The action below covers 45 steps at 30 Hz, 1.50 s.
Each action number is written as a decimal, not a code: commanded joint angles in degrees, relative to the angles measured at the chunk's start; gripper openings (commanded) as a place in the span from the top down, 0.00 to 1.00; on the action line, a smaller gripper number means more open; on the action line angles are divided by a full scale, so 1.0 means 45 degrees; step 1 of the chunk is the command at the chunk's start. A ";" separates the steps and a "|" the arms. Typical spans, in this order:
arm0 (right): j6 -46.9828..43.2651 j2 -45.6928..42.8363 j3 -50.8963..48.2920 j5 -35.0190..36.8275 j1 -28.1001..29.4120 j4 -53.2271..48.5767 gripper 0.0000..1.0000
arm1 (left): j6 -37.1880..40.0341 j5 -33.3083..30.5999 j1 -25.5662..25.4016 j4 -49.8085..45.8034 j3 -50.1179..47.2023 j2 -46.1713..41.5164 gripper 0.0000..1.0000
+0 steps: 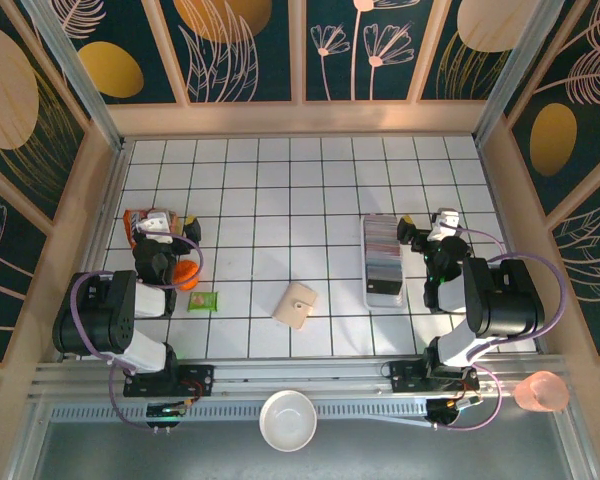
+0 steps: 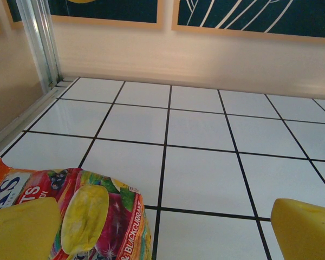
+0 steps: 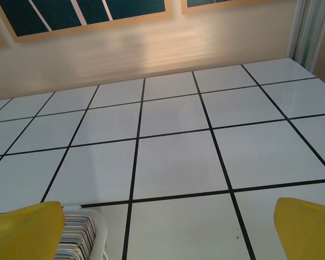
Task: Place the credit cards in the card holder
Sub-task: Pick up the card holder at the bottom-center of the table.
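We are seeing the tan card holder point(image 1: 296, 305) lying folded near the middle of the counter point(image 1: 250, 190), and, farther out, we are holding the left end effector point(image 2: 162, 235) wide above a snack packet point(image 2: 100, 216) and the right end effector point(image 3: 168, 235) wide just beside the credit cards point(image 1: 384, 250), seemingly because it sits closest for picking.

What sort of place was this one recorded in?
Probably a staged robot test cell: a white gridded tabletop, boxed in by floral wall panels on aluminium framing, with the left arm and right arm bolted to a rail.
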 commanded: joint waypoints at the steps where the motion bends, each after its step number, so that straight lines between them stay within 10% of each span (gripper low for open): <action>1: 0.0021 -0.0169 0.0241 -0.0090 -0.0085 0.0190 0.01 | 0.0152 0.0061 -0.0058 0.0658 0.0162 -0.0022 0.01; 9: -0.0004 -0.2918 0.0105 0.0884 0.0174 -0.1684 0.01 | 0.0284 0.0624 -0.0053 -0.1315 0.0304 -0.2070 0.01; 16: 0.6490 -0.8089 0.3852 0.5153 -0.0010 -1.3932 0.01 | -0.7251 -0.1989 -0.0055 -0.7988 0.1366 -0.7539 0.01; 20: 0.6534 -0.8572 0.5719 0.3067 -0.0484 -1.7296 0.05 | -0.9150 -0.0985 -0.0058 -0.9451 0.1024 -0.9150 0.01; 24: 0.6279 -0.9111 0.6843 0.0187 -0.0095 -1.9423 0.14 | -0.9118 0.3030 -0.0082 -1.2030 0.2535 -0.8225 0.04; 27: 0.6538 -0.9160 0.7413 -0.1122 0.1670 -2.0510 0.21 | -0.8602 0.4140 -0.1064 -1.3559 0.3437 -0.7062 0.08; 36: 0.9597 -0.7086 0.6844 0.2043 1.0728 -1.9434 0.51 | -0.7928 0.4848 -0.5759 -1.4568 0.3882 -0.4844 0.10; 45: 1.1719 -0.3024 0.5981 0.1295 1.2702 -1.7044 0.95 | -0.9126 0.4625 -0.8723 -1.3928 0.2229 -0.4829 0.25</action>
